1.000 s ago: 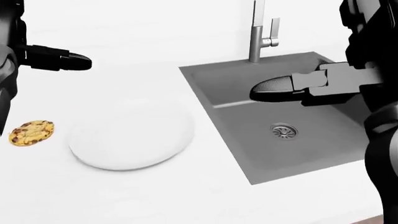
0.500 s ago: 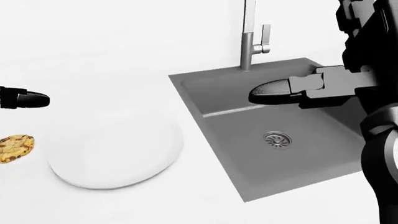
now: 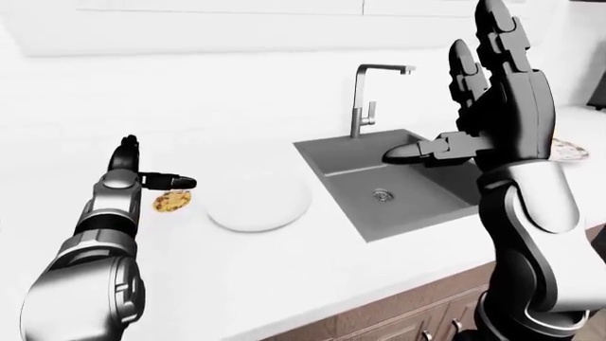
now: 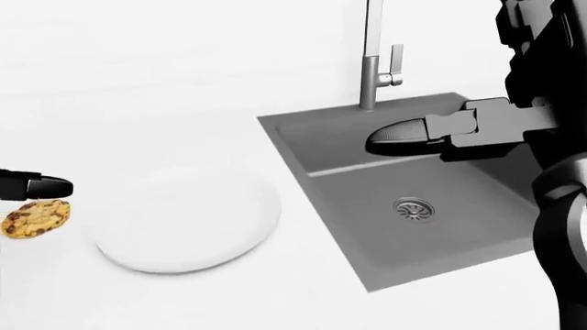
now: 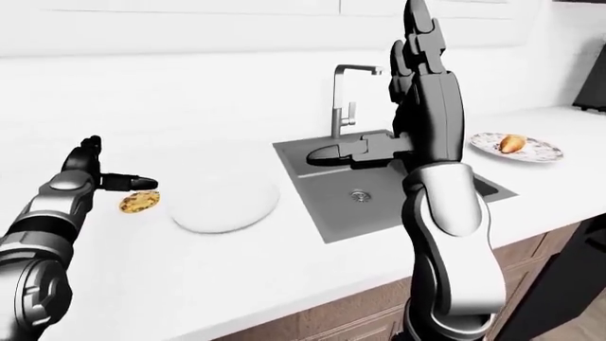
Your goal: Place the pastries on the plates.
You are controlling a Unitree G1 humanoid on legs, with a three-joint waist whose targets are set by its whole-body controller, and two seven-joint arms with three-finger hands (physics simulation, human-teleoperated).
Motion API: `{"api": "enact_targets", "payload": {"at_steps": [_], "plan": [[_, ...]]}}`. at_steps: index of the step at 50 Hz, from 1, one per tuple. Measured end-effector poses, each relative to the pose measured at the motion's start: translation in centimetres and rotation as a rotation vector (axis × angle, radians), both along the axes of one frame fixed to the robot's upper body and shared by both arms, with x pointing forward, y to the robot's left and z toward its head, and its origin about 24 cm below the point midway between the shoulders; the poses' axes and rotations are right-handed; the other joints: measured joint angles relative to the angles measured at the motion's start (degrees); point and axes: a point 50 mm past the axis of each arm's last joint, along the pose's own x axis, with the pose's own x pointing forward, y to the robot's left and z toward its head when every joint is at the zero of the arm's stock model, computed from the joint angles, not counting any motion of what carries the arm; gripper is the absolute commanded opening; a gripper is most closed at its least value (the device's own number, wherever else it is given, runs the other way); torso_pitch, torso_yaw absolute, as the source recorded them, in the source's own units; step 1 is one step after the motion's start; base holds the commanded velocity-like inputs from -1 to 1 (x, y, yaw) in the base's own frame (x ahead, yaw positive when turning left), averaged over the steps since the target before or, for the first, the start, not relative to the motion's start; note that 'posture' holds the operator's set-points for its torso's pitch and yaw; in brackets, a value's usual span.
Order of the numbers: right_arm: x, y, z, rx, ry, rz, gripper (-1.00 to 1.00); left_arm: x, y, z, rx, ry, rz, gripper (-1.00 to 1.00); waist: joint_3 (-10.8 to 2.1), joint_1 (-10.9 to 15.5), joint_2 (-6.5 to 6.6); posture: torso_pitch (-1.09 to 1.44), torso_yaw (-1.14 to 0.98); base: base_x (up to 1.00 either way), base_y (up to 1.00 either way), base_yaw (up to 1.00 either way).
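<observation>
A chocolate-chip cookie (image 4: 35, 218) lies on the white counter, just left of an empty white plate (image 4: 188, 218). My left hand (image 3: 157, 169) hovers over the cookie, open, with its thumb (image 4: 41, 185) pointing right just above the cookie's top edge, not touching it. My right hand (image 3: 474, 106) is raised upright and open above the sink, with its thumb jutting left and nothing in it. Far to the right, a patterned plate (image 5: 540, 152) holds a golden pastry (image 5: 512, 143).
A grey sink (image 4: 477, 234) with a drain (image 4: 413, 208) is sunk into the counter right of the white plate, with a tall steel faucet (image 4: 371, 62) behind it. The white wall runs along the top. Wooden cabinet fronts (image 5: 350, 323) show below the counter edge.
My left hand has dropped from the upper left of the head view to just above the cookie. The head view has shifted a little. My right hand has stayed over the sink.
</observation>
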Motion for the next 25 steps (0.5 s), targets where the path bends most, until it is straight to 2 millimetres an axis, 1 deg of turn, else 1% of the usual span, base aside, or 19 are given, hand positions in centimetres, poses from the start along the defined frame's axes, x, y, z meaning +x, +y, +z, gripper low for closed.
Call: {"api": "enact_targets", "payload": {"at_steps": [6,11,14,19,25], "plan": [[0.0,0.0,0.3,-0.003,-0.006,-0.002,1.00,-0.5,0.0,-1.5,-0.002,0.033,0.028,1.00,0.17,0.1,-0.05,-0.40,0.00,0.00,0.00,0.00],[-0.1,-0.1,0.2,-0.005,-0.001,-0.002,1.00,-1.2,0.1,-3.1,0.033,0.076,0.044,1.00,0.24,0.2,-0.12,-0.40,0.00,0.00,0.00,0.00],[-0.1,-0.1,0.1,-0.004,0.004,-0.005,1.00,-1.6,0.2,-3.7,0.041,0.094,0.059,1.00,0.37,0.2,-0.21,-0.40,0.00,0.00,0.00,0.00],[-0.1,-0.1,0.0,-0.005,0.007,-0.006,1.00,-1.7,0.4,-3.9,0.055,0.097,0.081,1.00,0.36,0.3,-0.28,-0.40,0.00,0.00,0.00,0.00],[-0.1,-0.1,-0.1,-0.006,0.008,-0.008,1.00,-1.3,0.0,-3.2,0.102,0.073,0.088,1.00,0.22,0.4,-0.27,-0.40,0.00,0.00,0.00,0.00]]}}
